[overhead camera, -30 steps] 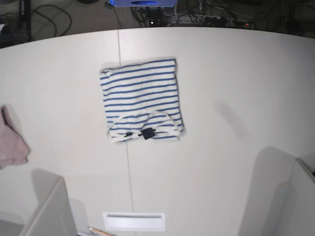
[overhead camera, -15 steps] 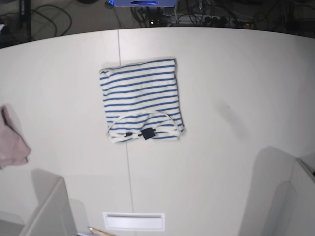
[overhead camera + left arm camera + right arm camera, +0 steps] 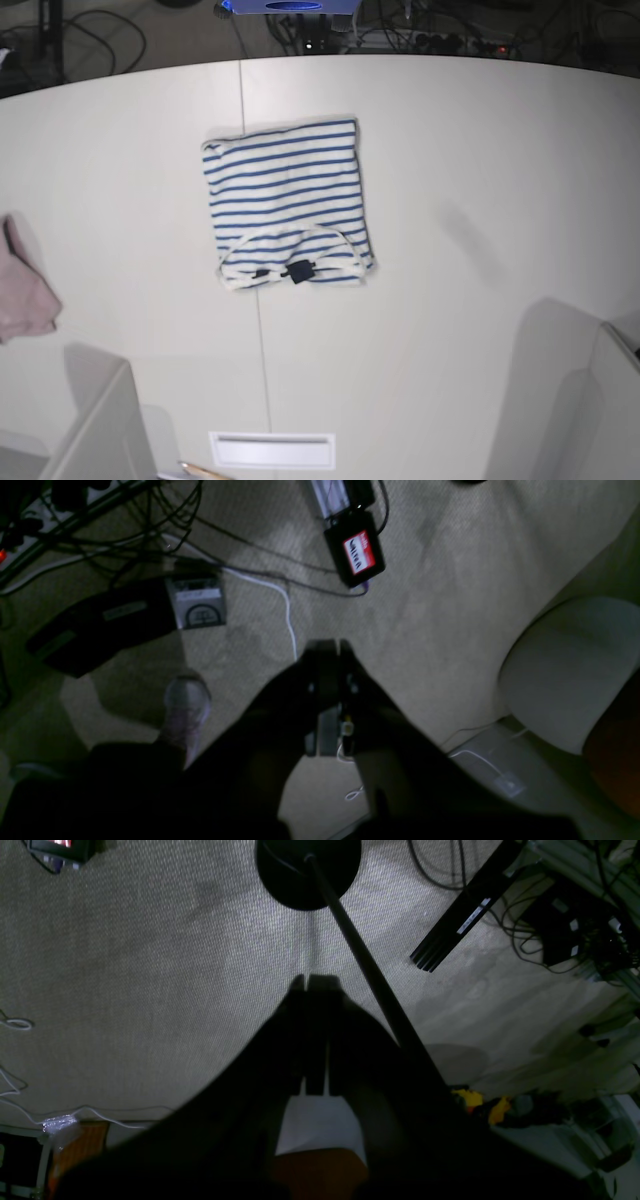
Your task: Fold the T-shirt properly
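The T-shirt (image 3: 288,204), white with thin blue stripes, lies folded into a rough rectangle on the white table (image 3: 450,160), left of the middle, its neck with the small black tag toward the front. No gripper is near it. In the left wrist view my left gripper (image 3: 330,647) is shut, with nothing in it, and hangs over the carpeted floor. Over the floor too, in the right wrist view, my right gripper (image 3: 312,980) is shut and holds nothing. Only the arms' bases show at the bottom corners of the base view.
A plain pinkish cloth (image 3: 22,285) lies at the table's left edge. A white slot plate (image 3: 272,450) sits at the front edge. On the floor are cables, black boxes (image 3: 354,550), a stand base (image 3: 307,870) and a pale chair (image 3: 570,665).
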Tool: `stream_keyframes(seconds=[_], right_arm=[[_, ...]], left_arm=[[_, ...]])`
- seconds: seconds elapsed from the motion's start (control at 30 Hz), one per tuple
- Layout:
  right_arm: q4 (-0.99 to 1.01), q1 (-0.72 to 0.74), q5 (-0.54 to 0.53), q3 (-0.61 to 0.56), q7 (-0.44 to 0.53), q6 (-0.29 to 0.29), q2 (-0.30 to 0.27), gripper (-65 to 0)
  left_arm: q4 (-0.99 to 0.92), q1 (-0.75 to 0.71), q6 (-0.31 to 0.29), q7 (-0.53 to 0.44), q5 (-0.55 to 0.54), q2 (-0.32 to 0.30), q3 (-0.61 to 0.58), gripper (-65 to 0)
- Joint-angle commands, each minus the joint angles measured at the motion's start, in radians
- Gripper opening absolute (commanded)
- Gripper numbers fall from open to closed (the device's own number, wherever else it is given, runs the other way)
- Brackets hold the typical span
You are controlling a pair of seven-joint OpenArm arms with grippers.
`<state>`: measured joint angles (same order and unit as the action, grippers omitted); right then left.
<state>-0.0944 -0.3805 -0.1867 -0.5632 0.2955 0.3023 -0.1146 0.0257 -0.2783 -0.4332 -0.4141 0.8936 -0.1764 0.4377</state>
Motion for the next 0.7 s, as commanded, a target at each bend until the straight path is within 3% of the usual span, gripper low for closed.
stream_keyframes(seconds=[0.0, 0.67], right_arm=[[0.005, -0.024, -0.003, -0.002, -0.003, 0.004, -0.006, -65.0], [0.005, 0.019, -0.003, -0.002, -0.003, 0.004, 0.014, -65.0]], left_arm=[[-0.004, -0.017, -0.008, -0.002, 0.009, -0.004, 0.000, -65.0], [-0.022, 0.035, -0.008, -0.002, 0.009, -0.002, -0.001, -65.0]])
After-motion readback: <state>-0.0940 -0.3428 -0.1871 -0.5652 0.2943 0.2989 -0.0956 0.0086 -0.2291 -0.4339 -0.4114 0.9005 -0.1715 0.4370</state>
